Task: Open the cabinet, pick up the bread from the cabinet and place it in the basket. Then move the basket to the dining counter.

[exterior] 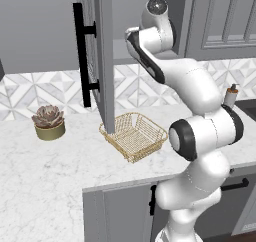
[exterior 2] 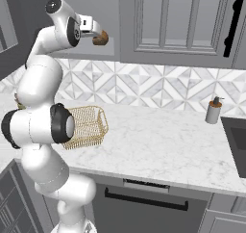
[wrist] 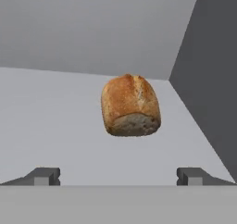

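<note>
The cabinet (exterior: pixel 102 61) stands open at the upper centre of the left base view, its door swung out edge-on with the long black bar handle (exterior: pixel 80 53) facing left. In the right base view the white arm (exterior 2: pixel 41 83) reaches up into the cabinet at the upper left of the frame, where the bread (exterior 2: pixel 100 38) sits just ahead of the hand (exterior 2: pixel 91 33). The hand view shows the hand (wrist: pixel 118 177) spread wide, its two dark fingertips (wrist: pixel 44 176) apart at the bottom corners and holding nothing. The bread (wrist: pixel 131 105) lies on the grey cabinet shelf (wrist: pixel 55 126) at the centre of that frame, beyond the fingertips and not touching them. The basket (exterior: pixel 134 135) rests on the marble tabletop (exterior: pixel 50 166) below the open door, at the centre of the left base view. A potted succulent (exterior: pixel 49 122) stands at centre left, and a soap dispenser (exterior 2: pixel 213 110) at centre right of the left base view.
</note>
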Tool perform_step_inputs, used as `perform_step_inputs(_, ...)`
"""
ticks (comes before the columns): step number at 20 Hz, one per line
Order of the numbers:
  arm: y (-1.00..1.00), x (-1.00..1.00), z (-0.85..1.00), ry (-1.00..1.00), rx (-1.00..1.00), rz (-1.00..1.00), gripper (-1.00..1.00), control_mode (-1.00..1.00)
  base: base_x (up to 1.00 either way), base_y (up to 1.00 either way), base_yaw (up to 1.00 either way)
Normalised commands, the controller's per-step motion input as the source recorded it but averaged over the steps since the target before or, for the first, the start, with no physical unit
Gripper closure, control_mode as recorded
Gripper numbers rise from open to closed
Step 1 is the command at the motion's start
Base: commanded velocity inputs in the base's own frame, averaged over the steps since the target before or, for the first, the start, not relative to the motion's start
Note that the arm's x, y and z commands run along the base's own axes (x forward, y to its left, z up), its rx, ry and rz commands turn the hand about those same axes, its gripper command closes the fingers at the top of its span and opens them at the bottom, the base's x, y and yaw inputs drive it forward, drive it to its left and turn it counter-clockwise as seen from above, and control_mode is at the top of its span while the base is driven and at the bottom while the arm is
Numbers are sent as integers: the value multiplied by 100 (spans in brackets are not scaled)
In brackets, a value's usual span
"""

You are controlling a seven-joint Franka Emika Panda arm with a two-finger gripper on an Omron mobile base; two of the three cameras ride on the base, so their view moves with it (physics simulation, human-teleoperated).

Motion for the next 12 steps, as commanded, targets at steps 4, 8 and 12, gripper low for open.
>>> perform_step_inputs(4, -15, 39, -3, -1, -2, -1, -100, -100, 0, 0, 0)
perform_step_inputs(8, -30, 28, -7, -2, 0, -4, -100, -100, 0, 0, 0)
perform_step_inputs(12, -28, 35, -3, 0, 0, -3, -100, -100, 0, 0, 0)
